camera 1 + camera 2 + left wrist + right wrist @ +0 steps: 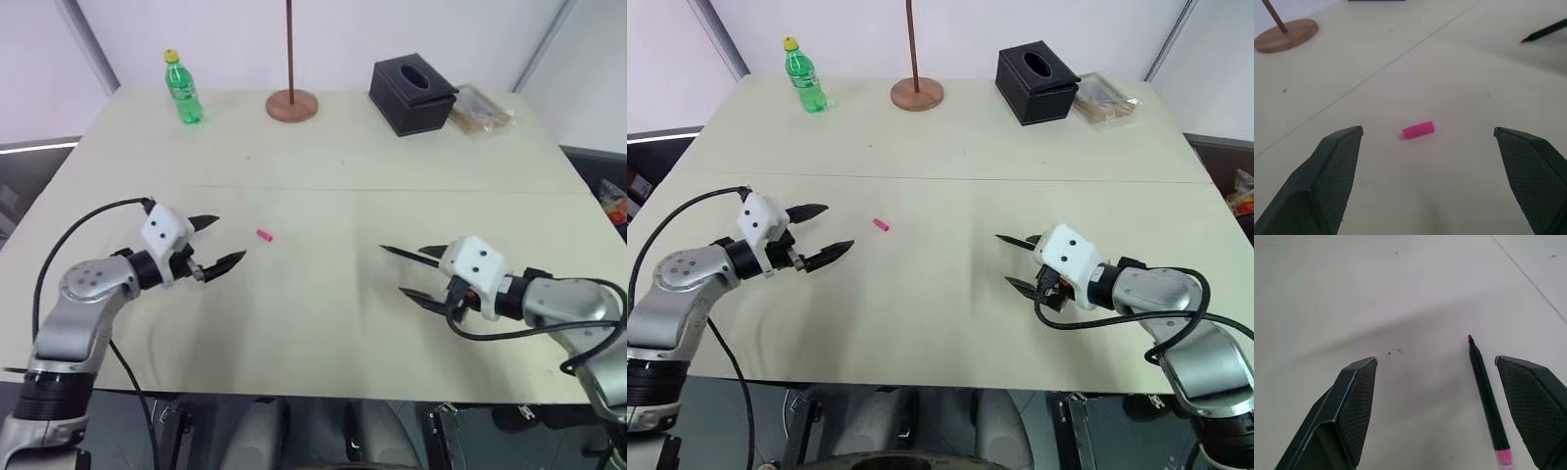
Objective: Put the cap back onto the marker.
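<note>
The cap [264,235] is a tiny pink cylinder lying on its side on the pale table. My left gripper [230,239] hovers just left of it, open, and in the left wrist view the cap [1418,129] sits a little ahead of the gap between the fingertips. The marker [1487,396] is a thin dark stick with a red tip and a pink band, lying on the table. It rests between the open fingers of my right gripper [1435,361], close to one finger and touching neither. From the head it shows at the right gripper [411,271] as the marker [402,253], pointing towards the cap.
Along the far edge of the table [323,333] stand a green bottle [182,88], a round wooden base with a pole [292,105], a black tissue box [411,93] and a clear packet [480,110]. A seam runs across the table's middle.
</note>
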`<action>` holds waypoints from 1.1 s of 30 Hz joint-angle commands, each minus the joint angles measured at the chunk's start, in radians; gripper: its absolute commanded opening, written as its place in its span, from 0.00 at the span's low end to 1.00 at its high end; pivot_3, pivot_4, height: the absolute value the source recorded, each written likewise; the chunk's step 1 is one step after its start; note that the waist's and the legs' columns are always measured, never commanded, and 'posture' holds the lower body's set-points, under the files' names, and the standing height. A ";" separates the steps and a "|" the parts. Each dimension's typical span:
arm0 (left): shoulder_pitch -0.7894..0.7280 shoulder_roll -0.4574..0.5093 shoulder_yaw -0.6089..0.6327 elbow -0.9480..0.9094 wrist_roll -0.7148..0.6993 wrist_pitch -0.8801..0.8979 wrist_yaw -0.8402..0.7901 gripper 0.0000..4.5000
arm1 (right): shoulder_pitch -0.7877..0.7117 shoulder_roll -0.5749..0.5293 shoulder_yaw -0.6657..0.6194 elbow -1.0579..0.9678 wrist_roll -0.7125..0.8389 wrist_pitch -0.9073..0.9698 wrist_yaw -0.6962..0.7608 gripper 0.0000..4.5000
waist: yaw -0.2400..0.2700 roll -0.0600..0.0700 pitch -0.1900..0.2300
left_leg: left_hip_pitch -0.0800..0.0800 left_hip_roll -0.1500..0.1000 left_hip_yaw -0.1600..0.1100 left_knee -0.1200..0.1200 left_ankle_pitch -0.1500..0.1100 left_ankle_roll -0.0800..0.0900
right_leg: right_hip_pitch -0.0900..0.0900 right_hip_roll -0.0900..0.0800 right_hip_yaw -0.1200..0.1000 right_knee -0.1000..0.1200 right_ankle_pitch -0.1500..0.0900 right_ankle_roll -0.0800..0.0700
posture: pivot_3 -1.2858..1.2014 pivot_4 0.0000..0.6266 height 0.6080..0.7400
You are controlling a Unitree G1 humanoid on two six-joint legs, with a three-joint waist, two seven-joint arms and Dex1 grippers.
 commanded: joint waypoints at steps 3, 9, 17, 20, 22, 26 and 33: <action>-0.013 0.024 0.018 0.001 -0.002 -0.014 -0.040 1.00 | -0.017 0.001 -0.003 -0.004 0.002 -0.022 -0.003 0.88 | 0.000 0.000 0.000 | 0.000 0.000 0.000 0.000 0.000 0.000 | 0.000 -0.003 -0.001 0.000 0.000 0.000 | 0.52 0.24 1.00; -0.045 0.017 -0.001 0.043 0.012 -0.025 -0.066 1.00 | -0.015 -0.006 -0.007 -0.005 0.005 -0.020 0.001 0.88 | 0.001 0.000 0.000 | 0.000 -0.001 0.000 0.000 0.000 0.000 | 0.000 -0.003 -0.001 0.000 0.000 0.000 | 0.52 0.24 1.00; -0.155 0.035 -0.042 0.234 0.055 -0.067 -0.163 1.00 | -0.010 -0.002 -0.004 -0.023 0.002 -0.010 -0.012 0.88 | 0.000 0.000 0.000 | 0.000 -0.001 0.000 0.000 0.000 0.000 | -0.001 -0.003 -0.002 0.001 0.000 0.000 | 0.52 0.24 1.00; -0.214 0.040 -0.073 0.329 0.079 -0.085 -0.221 1.00 | -0.008 0.000 -0.003 -0.034 0.002 -0.004 -0.020 0.88 | 0.000 0.000 0.000 | 0.000 -0.001 0.001 0.000 0.000 0.000 | -0.001 -0.002 -0.003 0.001 0.000 0.001 | 0.52 0.24 1.00; -0.250 0.040 -0.089 0.388 0.099 -0.113 -0.251 1.00 | -0.007 0.003 -0.004 -0.048 0.004 0.006 -0.029 0.88 | 0.000 0.000 0.000 | 0.000 -0.001 0.001 0.000 0.000 0.000 | -0.001 -0.002 -0.003 0.001 0.000 0.001 | 0.52 0.24 1.00; -0.377 0.024 -0.153 0.584 0.159 -0.170 -0.333 1.00 | 0.009 0.009 -0.008 -0.071 0.001 0.017 -0.053 0.88 | 0.001 0.000 0.000 | -0.001 -0.001 0.001 0.000 0.000 0.000 | -0.001 -0.001 -0.003 0.001 0.000 0.001 | 0.52 0.24 1.00; -0.601 -0.057 -0.226 0.948 0.282 -0.363 -0.362 1.00 | 0.031 0.040 -0.026 -0.122 0.008 0.055 -0.106 0.88 | 0.000 -0.001 0.000 | -0.001 -0.002 0.001 0.000 0.000 0.000 | -0.001 0.000 -0.003 0.002 0.001 0.002 | 0.52 0.24 1.00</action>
